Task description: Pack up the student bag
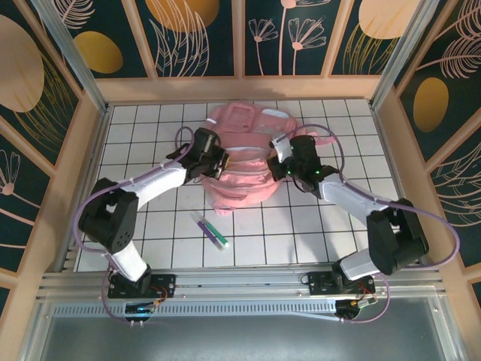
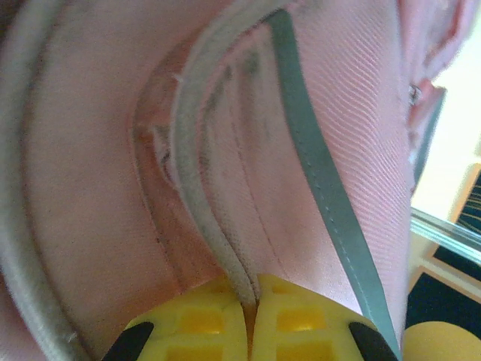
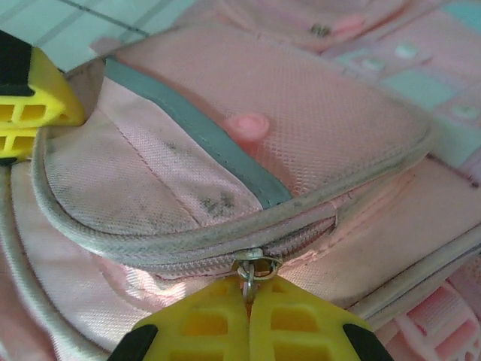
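From above, the pink student bag (image 1: pixel 239 158) lies on the tiled bench (image 1: pixel 150 128), mid-width and toward the back. The left arm bends sharply at the elbow and reaches in to the bag's left side, with the left gripper (image 1: pixel 221 163) on the fabric. The right arm mirrors it, with the right gripper (image 1: pixel 285 166) at the bag's right side. Pens (image 1: pixel 213 232) lie close to the bag, nearer the bases.

At the left wrist, the yellow jaws are pressed together on the bag's grey piping (image 2: pixel 197 188), beside a silver strip (image 2: pixel 316 165).

At the right wrist, the jaws are together, pinching the metal zipper pull (image 3: pixel 253 269) below a front pocket.
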Robot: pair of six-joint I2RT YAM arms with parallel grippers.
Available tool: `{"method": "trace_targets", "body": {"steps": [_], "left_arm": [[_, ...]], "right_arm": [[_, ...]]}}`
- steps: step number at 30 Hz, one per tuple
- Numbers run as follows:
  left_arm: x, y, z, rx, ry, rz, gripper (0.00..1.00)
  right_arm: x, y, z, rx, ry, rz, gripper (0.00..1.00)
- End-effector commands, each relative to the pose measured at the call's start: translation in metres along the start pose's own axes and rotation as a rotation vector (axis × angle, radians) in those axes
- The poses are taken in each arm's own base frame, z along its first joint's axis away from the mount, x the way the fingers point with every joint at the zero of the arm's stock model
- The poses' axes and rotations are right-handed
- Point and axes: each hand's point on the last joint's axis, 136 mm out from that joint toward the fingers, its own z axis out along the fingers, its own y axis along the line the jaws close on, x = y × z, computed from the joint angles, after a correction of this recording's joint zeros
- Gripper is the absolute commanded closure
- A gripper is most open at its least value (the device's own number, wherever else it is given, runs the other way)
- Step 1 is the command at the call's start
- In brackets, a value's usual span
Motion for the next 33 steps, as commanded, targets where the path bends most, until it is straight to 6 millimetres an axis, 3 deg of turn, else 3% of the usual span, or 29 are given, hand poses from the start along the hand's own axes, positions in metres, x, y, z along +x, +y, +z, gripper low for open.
{"method": "trace_targets", "body": {"steps": [1,5,10,13,16,19,24,26,29,33], "left_arm": [[0.056,-0.042,0.010,0.126,0.151,0.022,1.00],[0.073,-0.052,0.019,0.144,0.174,0.019,1.00],[0.088,-0.050,0.027,0.143,0.193,0.010,1.00],[0.089,-0.046,0.026,0.141,0.184,0.000,1.00],[0.089,-0.042,0.020,0.137,0.165,0.002,1.00],[0.103,-0.039,0.014,0.143,0.177,0.010,1.00],[0.120,-0.031,0.011,0.124,0.198,0.063,1.00],[0.121,-0.030,0.011,0.123,0.201,0.105,1.00],[0.123,-0.036,0.006,0.152,0.203,0.188,1.00],[0.113,-0.041,-0.005,0.177,0.174,0.349,0.66]], "right_arm": [[0.037,0.033,-0.027,-0.104,0.166,0.060,1.00],[0.071,0.045,-0.041,-0.172,0.364,0.109,1.00],[0.074,0.065,-0.041,-0.341,0.414,0.218,1.00],[0.067,0.067,-0.032,-0.382,0.424,0.312,1.00],[0.048,0.061,-0.015,-0.342,0.407,0.459,1.00],[0.024,0.066,-0.001,-0.343,0.346,0.605,1.00],[-0.021,0.076,-0.005,-0.377,0.207,0.711,1.00],[-0.024,0.071,-0.008,-0.347,0.214,0.763,1.00],[-0.010,0.064,-0.003,-0.283,0.263,0.847,1.00],[-0.003,0.065,0.003,-0.301,0.298,0.938,1.00]]}}
